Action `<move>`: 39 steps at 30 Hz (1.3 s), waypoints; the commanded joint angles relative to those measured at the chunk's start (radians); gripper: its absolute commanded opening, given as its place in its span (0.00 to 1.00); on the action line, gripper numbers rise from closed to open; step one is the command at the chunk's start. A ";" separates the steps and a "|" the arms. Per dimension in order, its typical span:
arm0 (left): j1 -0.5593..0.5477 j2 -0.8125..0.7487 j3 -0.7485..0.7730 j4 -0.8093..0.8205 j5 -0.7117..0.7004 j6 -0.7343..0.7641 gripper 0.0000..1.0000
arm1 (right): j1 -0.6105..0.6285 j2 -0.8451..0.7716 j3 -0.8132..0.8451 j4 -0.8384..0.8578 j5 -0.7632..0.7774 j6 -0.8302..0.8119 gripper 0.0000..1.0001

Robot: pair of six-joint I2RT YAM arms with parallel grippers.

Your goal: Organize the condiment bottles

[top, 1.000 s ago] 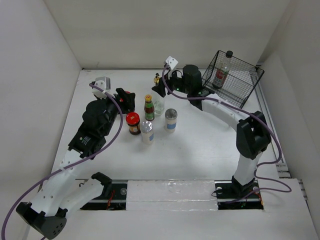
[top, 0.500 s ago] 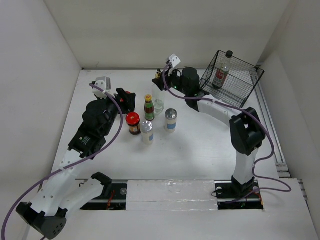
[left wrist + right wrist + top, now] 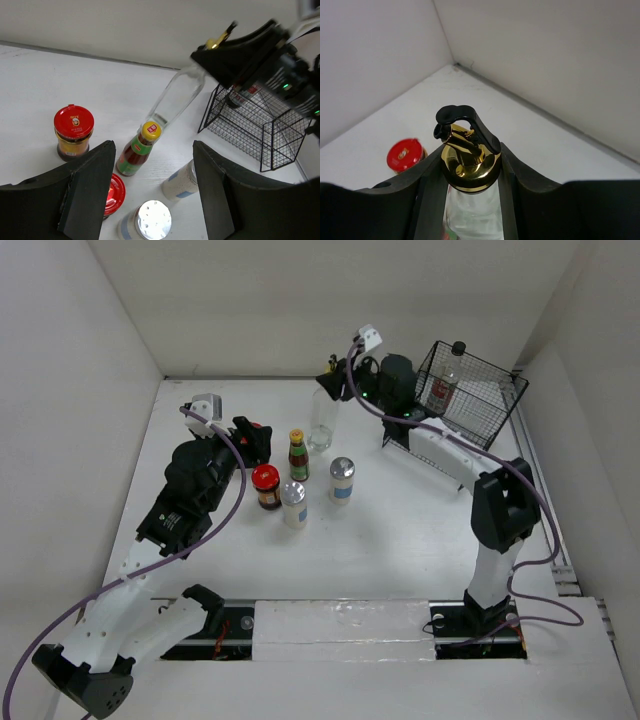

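My right gripper (image 3: 338, 377) is shut on the gold cap (image 3: 469, 162) of the clear glass bottle (image 3: 322, 420) and holds it tilted above the table, left of the black wire basket (image 3: 478, 405). A black-capped bottle (image 3: 446, 380) leans inside the basket. On the table stand the yellow-capped sauce bottle (image 3: 298, 454), a red-lidded jar (image 3: 266, 485) and two silver-lidded shakers (image 3: 293, 504) (image 3: 342, 480). My left gripper (image 3: 251, 440) is open and empty beside a second red-lidded jar (image 3: 258, 427). In the left wrist view its jaws (image 3: 152, 150) frame the sauce bottle (image 3: 139, 150) and shakers (image 3: 151, 220).
White walls close the table at the back and both sides. The basket stands tilted at the back right corner. The right arm (image 3: 450, 455) stretches across the table's right half.
My right gripper has lifted the clear bottle by its cap and carried it back and to the right, toward the basket. The left arm has not moved.
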 commanded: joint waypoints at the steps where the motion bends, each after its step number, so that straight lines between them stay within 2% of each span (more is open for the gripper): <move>1: 0.004 -0.022 -0.006 0.051 0.010 -0.005 0.59 | -0.062 -0.180 0.148 0.122 -0.003 0.060 0.19; 6: 0.004 -0.031 -0.006 0.051 0.010 -0.005 0.59 | -0.143 -0.290 0.159 0.048 0.061 0.060 0.19; 9: 0.004 -0.031 -0.006 0.051 0.010 -0.005 0.59 | -0.233 -0.344 0.159 -0.012 0.106 0.097 0.19; 17: 0.004 -0.031 -0.006 0.051 0.019 -0.005 0.59 | -0.454 -0.401 0.237 -0.176 0.152 0.120 0.19; 25: 0.004 -0.009 -0.006 0.060 0.029 -0.005 0.59 | -0.589 -0.422 0.246 -0.233 0.200 0.120 0.19; 31: 0.004 -0.009 -0.006 0.060 0.029 -0.005 0.59 | -0.648 -0.411 0.246 -0.233 0.244 0.100 0.19; 39: 0.004 0.000 -0.006 0.060 0.029 -0.005 0.59 | -0.657 -0.329 0.326 -0.245 0.409 0.014 0.19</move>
